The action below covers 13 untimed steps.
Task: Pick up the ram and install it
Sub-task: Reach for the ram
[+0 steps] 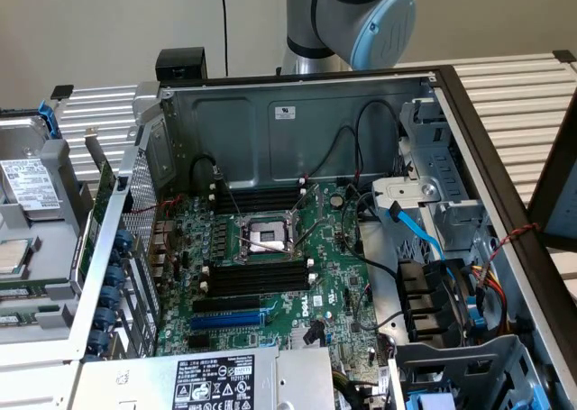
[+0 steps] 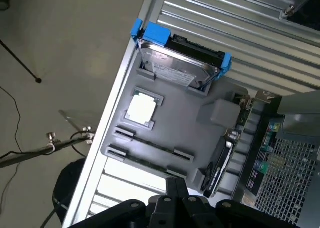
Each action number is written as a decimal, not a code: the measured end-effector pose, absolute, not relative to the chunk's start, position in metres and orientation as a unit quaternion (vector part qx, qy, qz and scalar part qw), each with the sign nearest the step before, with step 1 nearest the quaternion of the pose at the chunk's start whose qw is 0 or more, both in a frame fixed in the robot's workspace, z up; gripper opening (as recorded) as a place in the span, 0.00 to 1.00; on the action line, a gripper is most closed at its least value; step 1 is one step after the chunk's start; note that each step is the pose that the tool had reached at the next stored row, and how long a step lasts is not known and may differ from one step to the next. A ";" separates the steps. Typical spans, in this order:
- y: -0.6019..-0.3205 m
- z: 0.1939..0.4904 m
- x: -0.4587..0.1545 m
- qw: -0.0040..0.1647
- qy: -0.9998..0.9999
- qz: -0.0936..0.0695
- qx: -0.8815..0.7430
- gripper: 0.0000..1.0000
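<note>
The ram point(image 2: 150, 145) lies on edge in a groove of the grey parts tray point(image 2: 200, 138), a thin dark green stick held between grey clips. A second like stick point(image 2: 144, 162) lies beside it. My gripper point(image 2: 176, 184) hangs above the tray's edge close to these sticks, fingers shut and holding nothing. In the exterior view the tray point(image 1: 36, 219) sits left of the open computer case, with green stick edges point(image 1: 25, 293) showing. The motherboard's long black memory slots point(image 1: 257, 279) stand on both sides of the processor socket point(image 1: 267, 237).
The tray also holds a hard drive point(image 2: 177, 70) in a blue bracket and a processor chip point(image 2: 142, 108). The case's metal side wall point(image 1: 108, 248) rises between tray and motherboard. Cables point(image 1: 410, 239) and a blue expansion slot point(image 1: 225, 320) lie inside the case. The arm's joint point(image 1: 370, 18) stands behind the case.
</note>
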<state>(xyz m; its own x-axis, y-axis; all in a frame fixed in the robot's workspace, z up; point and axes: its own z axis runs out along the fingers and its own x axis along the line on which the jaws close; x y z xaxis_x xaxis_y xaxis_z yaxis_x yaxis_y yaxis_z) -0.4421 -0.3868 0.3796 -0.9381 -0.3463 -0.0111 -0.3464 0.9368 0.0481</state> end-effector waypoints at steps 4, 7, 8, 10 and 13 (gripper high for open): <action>-0.387 0.379 -0.442 0.000 0.977 0.025 -0.212 0.11; -0.387 0.378 -0.442 0.000 0.971 0.025 -0.238 0.11; -0.387 0.378 -0.442 -0.001 0.969 0.025 -0.247 0.11; -0.387 0.378 -0.442 -0.001 0.964 0.025 -0.265 0.11; -0.387 0.378 -0.442 -0.002 0.956 0.025 -0.291 0.11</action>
<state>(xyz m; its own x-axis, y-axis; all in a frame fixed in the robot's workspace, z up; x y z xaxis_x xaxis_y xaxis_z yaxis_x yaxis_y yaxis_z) -0.4421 -0.3868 0.3780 -0.8310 -0.5562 -0.0112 -0.5560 0.8298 0.0481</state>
